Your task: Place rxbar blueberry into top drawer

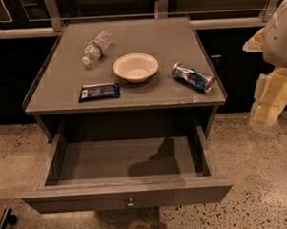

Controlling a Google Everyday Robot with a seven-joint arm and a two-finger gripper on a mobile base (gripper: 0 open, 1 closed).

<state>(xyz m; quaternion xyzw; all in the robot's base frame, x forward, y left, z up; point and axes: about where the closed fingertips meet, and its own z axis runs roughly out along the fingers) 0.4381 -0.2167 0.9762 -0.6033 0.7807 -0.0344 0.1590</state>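
The rxbar blueberry (99, 91) is a flat dark bar with a white patch at its left end. It lies on the front left of the cabinet top (178, 43). The top drawer (128, 196) is pulled out wide below it, with a round metal knob (130, 201) at the centre of its front panel. Nothing shows inside the drawer except a shadow. My gripper (268, 101) hangs at the far right of the view, off the cabinet's right side, well apart from the bar and the drawer.
A white bowl (135, 67) sits in the middle of the top. A plastic water bottle (96, 46) lies at the back left. A blue-silver can (193, 76) lies at the right. Speckled floor surrounds the cabinet.
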